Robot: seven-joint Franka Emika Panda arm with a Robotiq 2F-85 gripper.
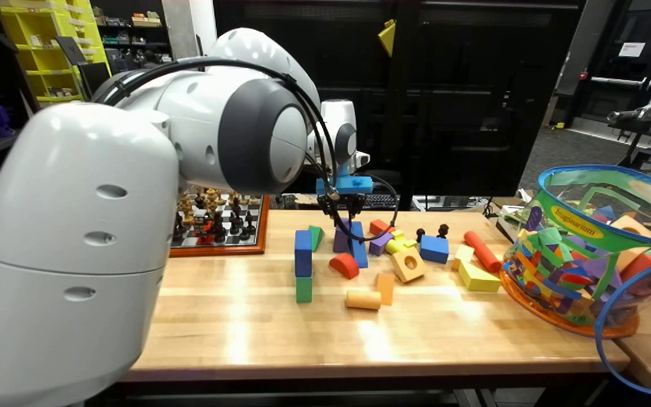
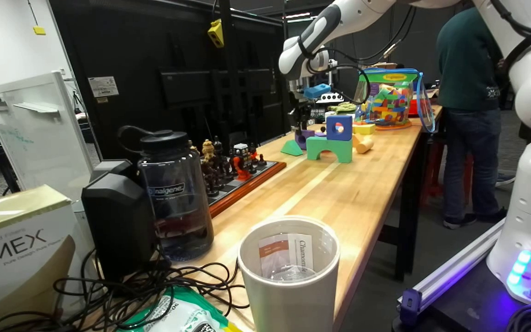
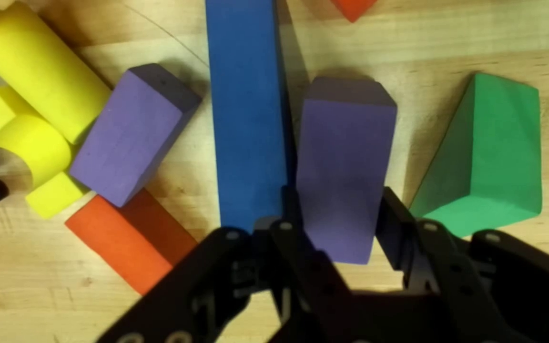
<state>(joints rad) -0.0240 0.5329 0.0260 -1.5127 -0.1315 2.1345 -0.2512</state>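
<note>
Purple block (image 3: pixel 346 166) sits clamped within the claw (image 3: pixel 337 194), just beside the long blue block (image 3: pixel 249 114).

The held purple block (image 3: pixel 346 176), the blue block (image 3: pixel 248 119) and the green block (image 3: pixel 505 143) look smooth and matt. The table (image 1: pixel 235 333) is glossy wood with bright glare. The arm (image 1: pixel 71 226) looks smooth and shiny; the bag (image 1: pixel 577 223) is clear plastic with a sheen. The bottle (image 2: pixel 175 198) looks like glossy see-through plastic, the cup (image 2: pixel 288 304) smooth, its tag (image 2: pixel 302 253) paper, the sweater (image 2: pixel 466 74) cloth.
</note>
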